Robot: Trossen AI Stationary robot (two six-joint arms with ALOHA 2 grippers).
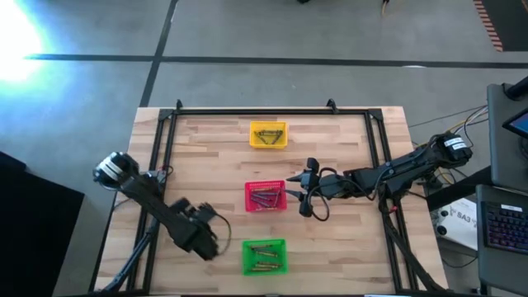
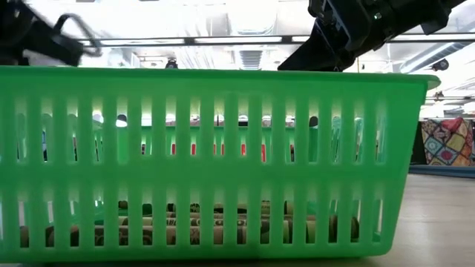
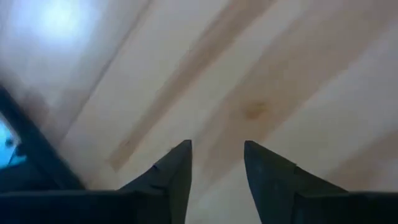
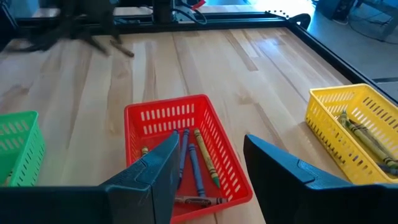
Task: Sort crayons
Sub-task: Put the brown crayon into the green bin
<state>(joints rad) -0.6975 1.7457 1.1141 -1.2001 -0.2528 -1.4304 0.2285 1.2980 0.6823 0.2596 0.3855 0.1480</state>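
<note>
Currently I see right gripper [image 4: 205, 168] fingers apart, empty, beside red basket [image 4: 163, 113] holding crayons [image 4: 198, 163]; left gripper [image 3: 216, 163] apart, empty, over bare table [image 3: 261, 74].

Two dark, slim jointed arms, each with a pale cylindrical joint housing at its outer end; black cables loop beside the right pincer [image 1: 306, 196], centre frame.

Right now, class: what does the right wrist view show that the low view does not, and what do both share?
Only the right wrist view shows the right gripper open over the red basket, its crayons, and the yellow basket. Only the low view shows the ceiling lights and crayons lying inside the green basket. Both show that green basket and wooden table.
</note>
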